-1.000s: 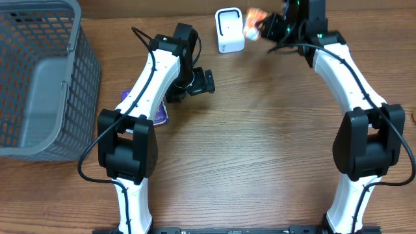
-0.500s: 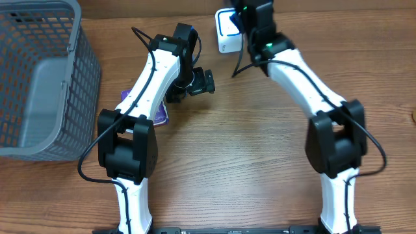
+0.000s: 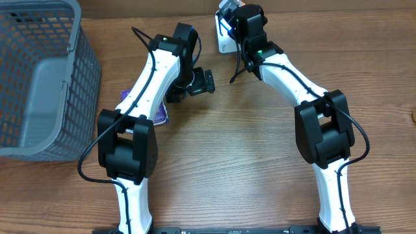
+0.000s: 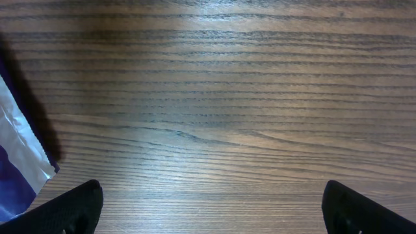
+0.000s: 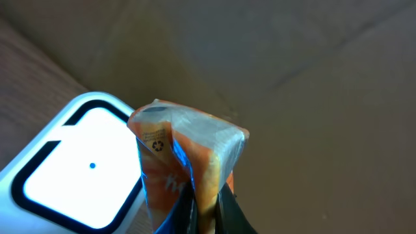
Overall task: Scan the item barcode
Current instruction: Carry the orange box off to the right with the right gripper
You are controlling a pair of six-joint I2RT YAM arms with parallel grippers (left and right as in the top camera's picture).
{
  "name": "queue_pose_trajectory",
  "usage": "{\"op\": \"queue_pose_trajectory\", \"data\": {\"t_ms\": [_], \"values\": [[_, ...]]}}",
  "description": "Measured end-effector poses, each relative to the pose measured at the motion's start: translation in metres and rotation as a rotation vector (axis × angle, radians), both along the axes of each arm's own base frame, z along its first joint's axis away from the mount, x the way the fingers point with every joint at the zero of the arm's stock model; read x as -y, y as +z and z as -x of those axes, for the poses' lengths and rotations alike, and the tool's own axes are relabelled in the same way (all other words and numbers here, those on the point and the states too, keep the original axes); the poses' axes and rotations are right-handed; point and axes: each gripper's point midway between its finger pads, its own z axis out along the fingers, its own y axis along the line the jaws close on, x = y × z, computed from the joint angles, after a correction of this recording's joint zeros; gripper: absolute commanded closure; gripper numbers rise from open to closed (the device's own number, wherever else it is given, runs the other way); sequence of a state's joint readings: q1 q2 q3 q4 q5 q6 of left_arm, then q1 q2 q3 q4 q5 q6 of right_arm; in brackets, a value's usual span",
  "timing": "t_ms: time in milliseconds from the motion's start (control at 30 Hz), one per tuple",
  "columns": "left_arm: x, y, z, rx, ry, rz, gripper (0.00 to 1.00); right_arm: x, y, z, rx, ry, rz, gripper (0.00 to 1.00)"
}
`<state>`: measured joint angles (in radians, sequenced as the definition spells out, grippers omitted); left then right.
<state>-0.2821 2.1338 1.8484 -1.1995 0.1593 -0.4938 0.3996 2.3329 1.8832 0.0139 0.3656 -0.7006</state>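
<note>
The scanner (image 3: 224,40) stands at the table's (image 3: 260,162) far edge, at 12 o'clock, and the right arm reaches over it. Bare wood spreads from the centre toward 3 and 6 o'clock. A grey mesh basket (image 3: 88,78) fills the 9 to 10 o'clock corner. The left gripper (image 3: 207,82) hangs near the centre with its fingers spread wide and nothing between them. A purple packet (image 3: 160,116) lies under that arm. Only the right wrist view shows the right gripper (image 5: 208,211) pressed together on the bottom of an orange packet (image 5: 188,162), held just beside the scanner's lit white face, at 3 o'clock of it. Only the left wrist view shows the purple packet's silver edge, at 8 o'clock on the wood.
</note>
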Motion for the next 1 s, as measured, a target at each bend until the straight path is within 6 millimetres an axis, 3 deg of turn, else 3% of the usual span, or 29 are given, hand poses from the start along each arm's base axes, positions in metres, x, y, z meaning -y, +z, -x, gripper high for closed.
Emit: {"op": "queue_pose_trajectory", "data": {"t_ms": [100, 167, 233, 300, 400, 433, 533, 633, 700, 833, 1000], "values": [[0.000, 0.000, 0.000, 0.000, 0.000, 0.000, 0.00, 0.017, 0.003, -0.002, 0.005, -0.110, -0.069, 0.96], [0.000, 0.000, 0.000, 0.000, 0.000, 0.000, 0.00, 0.041, 0.003, -0.003, -0.016, -0.219, -0.109, 0.96], [0.000, 0.000, 0.000, 0.000, 0.000, 0.000, 0.00, 0.072, 0.004, -0.003, -0.044, -0.327, -0.151, 0.96], [0.000, 0.000, 0.000, 0.000, 0.000, 0.000, 0.00, 0.118, 0.003, 0.000, -0.090, -0.454, -0.205, 0.96], [0.000, 0.000, 0.000, 0.000, 0.000, 0.000, 0.00, 0.212, 0.005, 0.015, -0.154, -0.679, -0.318, 0.96], [0.000, 0.000, 0.000, 0.000, 0.000, 0.000, 0.00, 0.276, 0.003, 0.034, -0.186, -0.828, -0.398, 0.96], [0.000, 0.000, 0.000, 0.000, 0.000, 0.000, 0.00, 0.380, -0.015, 0.085, -0.268, -1.094, -0.544, 0.96], [0.000, 0.000, 0.000, 0.000, 0.000, 0.000, 0.00, 0.457, -0.035, 0.137, -0.315, -1.312, -0.688, 0.96], [0.000, 0.000, 0.000, 0.000, 0.000, 0.000, 0.00, 0.498, -0.044, 0.171, -0.329, -1.428, -0.795, 0.96], [0.000, 0.000, 0.000, 0.000, 0.000, 0.000, 0.00, 0.546, -0.052, 0.214, -0.322, -1.541, -0.967, 0.96], [0.000, 0.000, 0.000, 0.000, 0.000, 0.000, 0.00, 0.575, -0.061, 0.249, -0.328, -1.618, -1.079, 0.96]]}}
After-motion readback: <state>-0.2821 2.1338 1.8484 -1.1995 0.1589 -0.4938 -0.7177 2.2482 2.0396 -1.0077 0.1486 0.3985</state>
